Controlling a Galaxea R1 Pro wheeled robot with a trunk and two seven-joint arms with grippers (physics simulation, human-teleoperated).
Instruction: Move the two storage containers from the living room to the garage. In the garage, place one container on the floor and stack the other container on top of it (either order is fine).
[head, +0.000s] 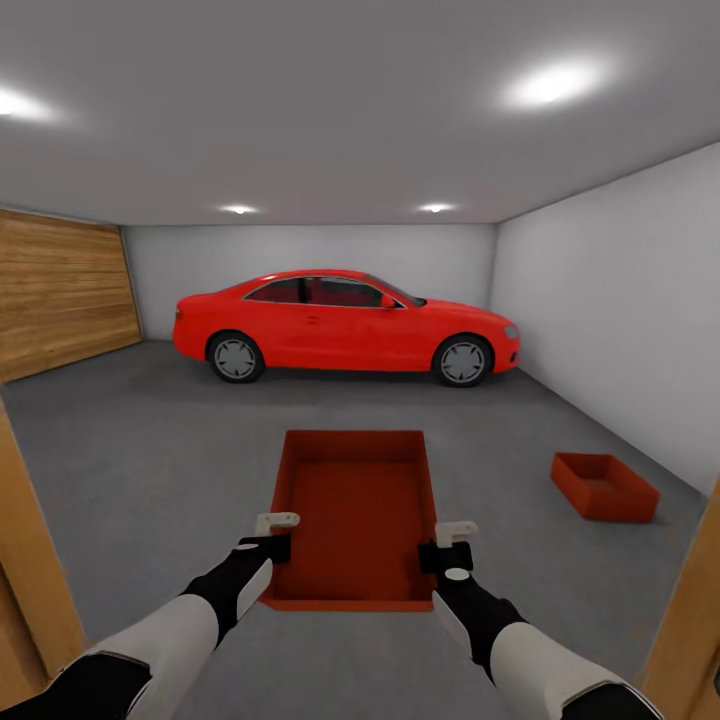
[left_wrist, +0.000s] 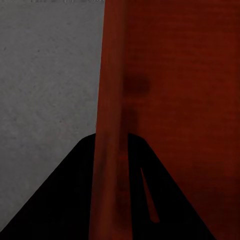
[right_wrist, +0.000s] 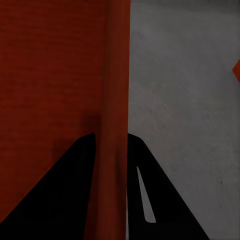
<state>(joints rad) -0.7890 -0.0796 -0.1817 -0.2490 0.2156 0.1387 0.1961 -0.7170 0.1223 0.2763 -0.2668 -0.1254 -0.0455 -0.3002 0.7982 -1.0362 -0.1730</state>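
The robot faces into the garage, with the red car (head: 345, 325) parked broadside across the far end, its nose toward the grey wall (head: 620, 300) beside it. A wooden plank door (head: 60, 290) covers the wall off the car's tail end. The floor (head: 150, 470) is dark grey mottled concrete.

Between the car and the robot, one storage container (head: 352, 515) is held up off the floor by both arms, open side up, its long axis pointing toward the car. The left hand (head: 268, 535) is pinched on the container's long wall on the car's tail side — in the left wrist view that thin red wall (left_wrist: 112, 125) runs straight between the dark fingers (left_wrist: 65, 200), with the container's inside on one side and concrete on the other. The right hand (head: 450, 545) is pinched on the opposite long wall, the one on the car's nose side; the right wrist view shows the same arrangement, the wall (right_wrist: 117, 125) clamped between black fingers (right_wrist: 55, 195).

The second storage container (head: 603, 486) sits on the floor well apart from the held one, nearer the robot than the car's nose and close to the grey wall, open side up and turned at an angle to the car. Wooden frame edges (head: 30, 560) flank the scene on either side of the robot.
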